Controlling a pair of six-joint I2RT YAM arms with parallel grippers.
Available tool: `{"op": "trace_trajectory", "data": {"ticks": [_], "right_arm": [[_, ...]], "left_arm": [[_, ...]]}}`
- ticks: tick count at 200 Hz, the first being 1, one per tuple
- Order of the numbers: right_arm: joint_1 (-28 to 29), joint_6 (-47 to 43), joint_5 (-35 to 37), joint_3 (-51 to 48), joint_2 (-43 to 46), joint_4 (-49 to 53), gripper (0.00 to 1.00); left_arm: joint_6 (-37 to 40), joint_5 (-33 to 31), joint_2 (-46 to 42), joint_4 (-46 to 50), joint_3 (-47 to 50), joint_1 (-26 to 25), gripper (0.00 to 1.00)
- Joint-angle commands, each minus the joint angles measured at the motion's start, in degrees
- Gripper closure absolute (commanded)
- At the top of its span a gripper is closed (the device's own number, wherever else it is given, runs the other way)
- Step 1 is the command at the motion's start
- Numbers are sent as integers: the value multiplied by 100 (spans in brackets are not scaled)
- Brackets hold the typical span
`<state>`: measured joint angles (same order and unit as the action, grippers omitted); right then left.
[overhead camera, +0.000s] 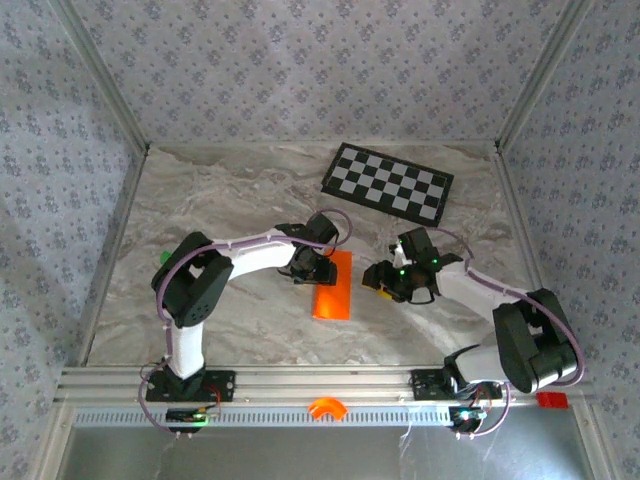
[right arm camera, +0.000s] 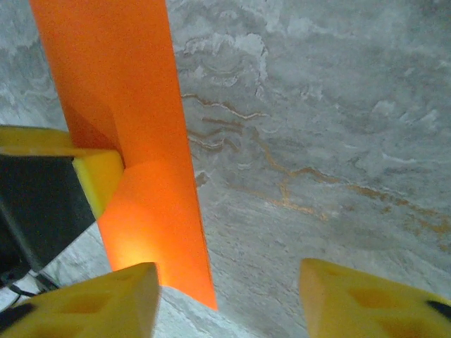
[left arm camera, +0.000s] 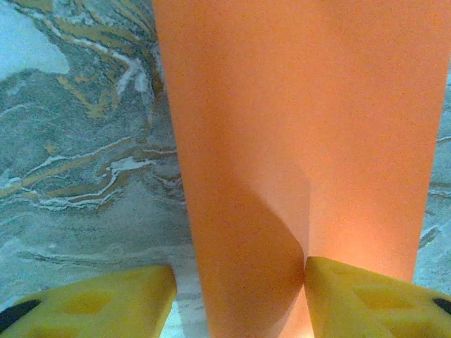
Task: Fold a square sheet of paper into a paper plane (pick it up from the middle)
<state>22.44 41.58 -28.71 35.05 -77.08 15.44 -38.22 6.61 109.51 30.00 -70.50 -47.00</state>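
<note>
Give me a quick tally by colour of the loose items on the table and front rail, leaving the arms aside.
Orange: 2, the folded bright orange paper sheet and the small orange arch-shaped plastic part
Black-and-white: 1, the flat black-and-white checkerboard
Green: 1, the tiny green piece
Red: 1, the small red block
Total: 5

The worktop point(overhead camera: 230, 190) is a pale grey marbled slab with tan and white veins running through it. Near its middle lies the square sheet of paper point(overhead camera: 333, 290), bright orange and folded to a long narrow strip, its length running from near to far. Toward the far right corner a black-and-white checkerboard point(overhead camera: 388, 183) lies flat, turned at a slant. At the left edge a tiny green piece point(overhead camera: 164, 257) seems to rest on the surface, too small to make out.
</note>
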Motion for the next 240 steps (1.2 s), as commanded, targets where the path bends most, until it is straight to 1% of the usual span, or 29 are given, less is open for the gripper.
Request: {"op": "trace_trajectory", "data": {"ticks": [1,26,47,60,73,82,102,115,131,194,240], "right_arm": [[57,44,-101,142,-104,-150,56],[82,113,55,195,-201,-180,64],[108,137,76,254,-308,-225,67],[136,140,40,317,-398,-252,72],[164,140,28,376,-488,-282,75],[193,159,32,415,-571,-352,80],[268,196,-2,538,-772,-480,89],[334,210,51,662,-927,-506,96],[410,242,188,790,-1088,-557,100],[628,384,220,1186,-1801,-900,100],[705,399,147,1407,-2086,-974,100]], "left_arm": [[-17,-347,597,-152,231,33,44],[-63,-348,628,-165,225,28,44],[-41,-345,646,-213,245,9,44],[-24,-369,675,-181,226,2,44],[-2,-375,702,-161,226,-4,44],[7,-369,711,-163,222,-13,44],[10,-389,728,-161,221,-23,44],[-4,-389,736,-161,224,-25,44],[-8,-384,756,-161,204,-24,44],[-37,-393,782,-179,212,-35,44],[-54,-395,790,-192,212,-33,44]]}}
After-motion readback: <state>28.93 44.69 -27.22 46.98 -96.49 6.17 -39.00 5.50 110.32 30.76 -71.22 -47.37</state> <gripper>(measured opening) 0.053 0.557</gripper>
